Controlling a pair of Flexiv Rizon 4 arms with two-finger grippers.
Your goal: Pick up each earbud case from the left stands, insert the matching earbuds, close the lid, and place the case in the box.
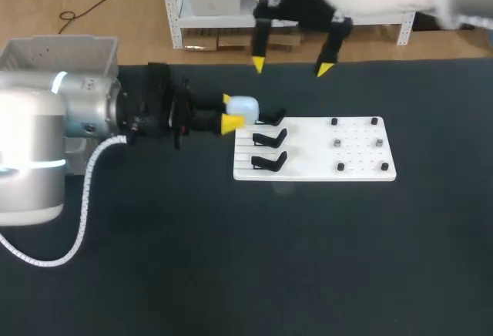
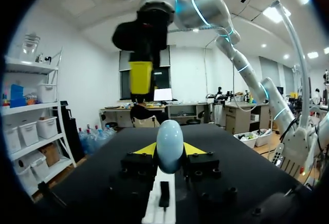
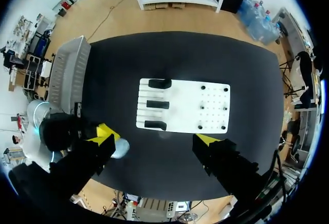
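Pinching pale-blue earbud case (image 1: 243,107) with left pincer (image 1: 229,112), fingers pressing both sides, at 11 o'clock corner of board (image 1: 362,168). Right pincer (image 1: 291,66) hanging spread, holding nothing, at 12 o'clock edge of desk (image 1: 231,274). Judging earbud insertion, lid closing done; boxing pending; box (image 1: 62,49) sitting at 10 o'clock.

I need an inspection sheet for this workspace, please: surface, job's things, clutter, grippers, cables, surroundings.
Surface: black table top, nothing spilled on it.
Job's things: pale blue egg-shaped earbud case held at the edge of the white plastic board; its three black stands are bare; six small dark pieces on its other half, too small to identify; grey plastic box at the far left.
Clutter: nothing seen.
Grippers: left gripper, fingers shut on the case; right gripper, fingers open, over the far edge.
Cables: white coiled hose on the left arm.
Surroundings: nothing seen reaching over the table.
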